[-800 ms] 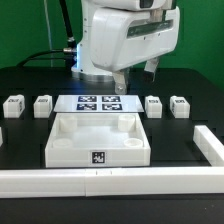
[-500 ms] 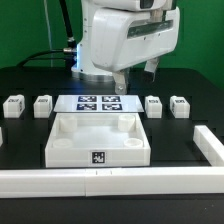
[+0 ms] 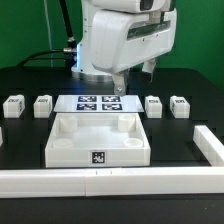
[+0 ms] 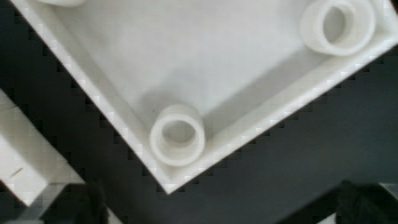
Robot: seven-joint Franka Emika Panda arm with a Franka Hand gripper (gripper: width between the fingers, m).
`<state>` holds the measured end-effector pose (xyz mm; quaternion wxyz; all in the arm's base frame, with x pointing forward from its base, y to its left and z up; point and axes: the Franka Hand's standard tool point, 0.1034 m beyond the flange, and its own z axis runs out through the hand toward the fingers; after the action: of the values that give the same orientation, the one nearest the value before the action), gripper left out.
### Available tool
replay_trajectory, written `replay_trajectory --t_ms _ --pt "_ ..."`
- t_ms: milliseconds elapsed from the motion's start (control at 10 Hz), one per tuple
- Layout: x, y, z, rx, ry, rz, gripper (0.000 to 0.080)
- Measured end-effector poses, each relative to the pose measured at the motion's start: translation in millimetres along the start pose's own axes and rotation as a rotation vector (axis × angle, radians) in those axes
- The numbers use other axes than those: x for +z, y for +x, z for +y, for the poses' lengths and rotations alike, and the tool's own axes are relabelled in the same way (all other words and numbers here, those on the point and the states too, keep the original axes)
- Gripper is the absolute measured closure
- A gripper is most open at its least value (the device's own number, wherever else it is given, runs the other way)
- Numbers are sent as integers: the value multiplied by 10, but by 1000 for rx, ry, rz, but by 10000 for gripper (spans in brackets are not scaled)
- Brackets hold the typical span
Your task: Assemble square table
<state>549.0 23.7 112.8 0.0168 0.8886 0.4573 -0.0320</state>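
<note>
We are viewing the gripper (image 3: 134, 77), jaws apart and empty, hanging above the slab (image 3: 70, 150) lying on the table (image 3: 22, 142).

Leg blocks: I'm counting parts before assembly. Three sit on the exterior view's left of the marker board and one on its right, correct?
No: the exterior view shows two leg blocks on the marker board's left and two on its right, four in all.
</note>
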Motion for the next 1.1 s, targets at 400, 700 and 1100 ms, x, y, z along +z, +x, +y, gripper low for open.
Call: replay_trajectory --t_ms 400,700,1100 --pt "273 -1025 -229 -367 52 7 150" --pt "553 -1339 -397 -499 46 29 150" --pt "885 -1167 -528 -513 11 65 150"
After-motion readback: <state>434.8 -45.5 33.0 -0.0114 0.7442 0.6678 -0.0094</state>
